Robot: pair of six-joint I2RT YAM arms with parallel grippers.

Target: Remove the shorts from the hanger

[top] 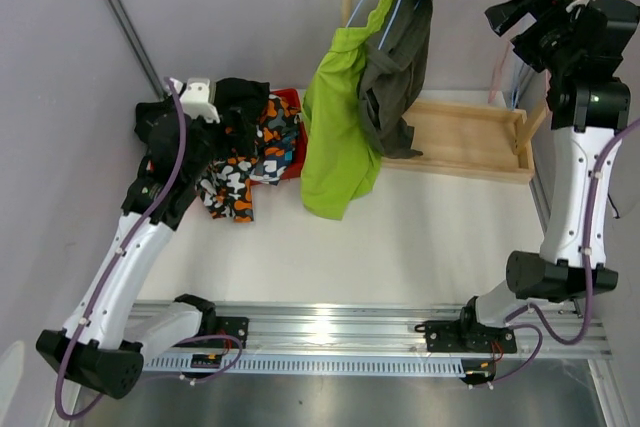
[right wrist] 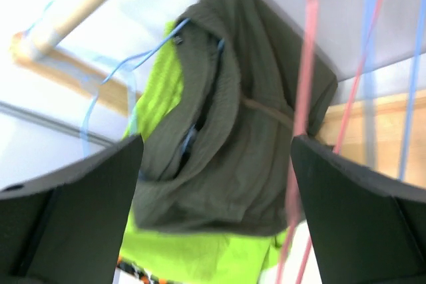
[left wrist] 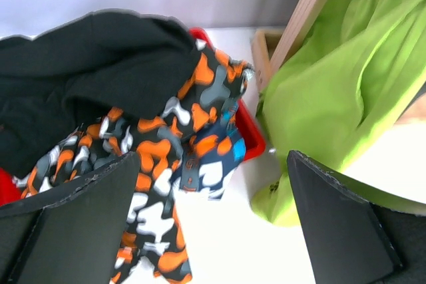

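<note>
Counting two limp pairs hung, lime green shorts (top: 338,137) and grey-olive shorts (top: 395,77), three crumpled in heap (top: 245,152); left hand (left wrist: 212,164), right hand (right wrist: 216,141) both spread.

The left arm (top: 118,262) and right arm (top: 578,192) share one build: glossy white tapered shells between bulky matte-black joint housings. A purple cable (top: 172,172) runs along each, fastened by small white ties. Black base plates (top: 455,335) sit on a ribbed silver rail (top: 340,332), with thin red wires beside them. A white block (top: 197,95), perhaps a camera mount, caps the left wrist. The left fingers (left wrist: 80,224) and right fingers (right wrist: 73,197) are dark, wedge-shaped slabs with rough edges.
</note>
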